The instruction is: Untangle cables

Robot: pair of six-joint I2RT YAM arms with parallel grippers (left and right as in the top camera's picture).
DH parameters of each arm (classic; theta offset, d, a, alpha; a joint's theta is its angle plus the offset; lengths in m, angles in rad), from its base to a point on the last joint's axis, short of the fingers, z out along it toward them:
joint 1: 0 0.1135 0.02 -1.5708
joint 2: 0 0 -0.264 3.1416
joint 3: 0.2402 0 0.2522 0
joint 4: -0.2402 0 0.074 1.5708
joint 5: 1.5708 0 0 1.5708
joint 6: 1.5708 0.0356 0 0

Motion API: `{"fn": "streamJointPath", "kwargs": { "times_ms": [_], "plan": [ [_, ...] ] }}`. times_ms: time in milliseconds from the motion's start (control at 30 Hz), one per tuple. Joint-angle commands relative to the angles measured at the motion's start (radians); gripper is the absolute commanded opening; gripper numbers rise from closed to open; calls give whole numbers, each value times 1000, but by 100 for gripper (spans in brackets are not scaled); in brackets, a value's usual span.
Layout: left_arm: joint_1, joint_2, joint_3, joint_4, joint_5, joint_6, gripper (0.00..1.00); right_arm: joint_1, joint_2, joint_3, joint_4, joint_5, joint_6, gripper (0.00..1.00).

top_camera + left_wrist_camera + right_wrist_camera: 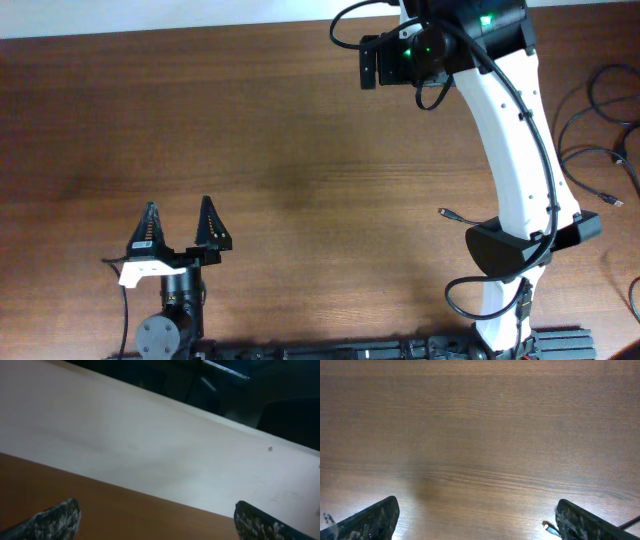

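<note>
The cables (598, 150) are thin black cords looped loosely at the table's right edge, partly running out of the overhead view. One small plug end (446, 213) lies on the wood just left of the right arm, and another plug (613, 201) lies near the right edge. My left gripper (180, 228) is open and empty at the front left, far from the cables; in its wrist view (157, 527) it is empty. My right gripper (477, 520) is open and empty, held high over bare wood. A plug tip (548, 526) shows by its right finger.
The brown wooden table (250, 150) fills the view. The right arm's white link (510, 130) stretches from the front right base to its wrist (420, 45) at the back, covering part of one cable. A pale wall (160, 445) rises beyond the table's far edge.
</note>
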Motion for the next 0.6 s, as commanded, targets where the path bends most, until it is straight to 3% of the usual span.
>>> {"fn": "streamJointPath", "kwargs": {
  "times_ms": [0, 133, 200, 567],
  "plan": [
    [27, -11, -5, -96, 0, -2, 99, 1, -23, 0, 0, -2, -6, 99],
    [30, -11, -5, -319, -34, -2, 99, 1, -23, 0, 0, -2, -6, 99],
    [30, -11, -5, -319, -2, 63, 99, 1, -23, 0, 0, -2, -7, 99],
    [30, -11, -5, -317, 4, 62, 99, 1, -23, 0, 0, -1, -6, 99]
  ]
}}
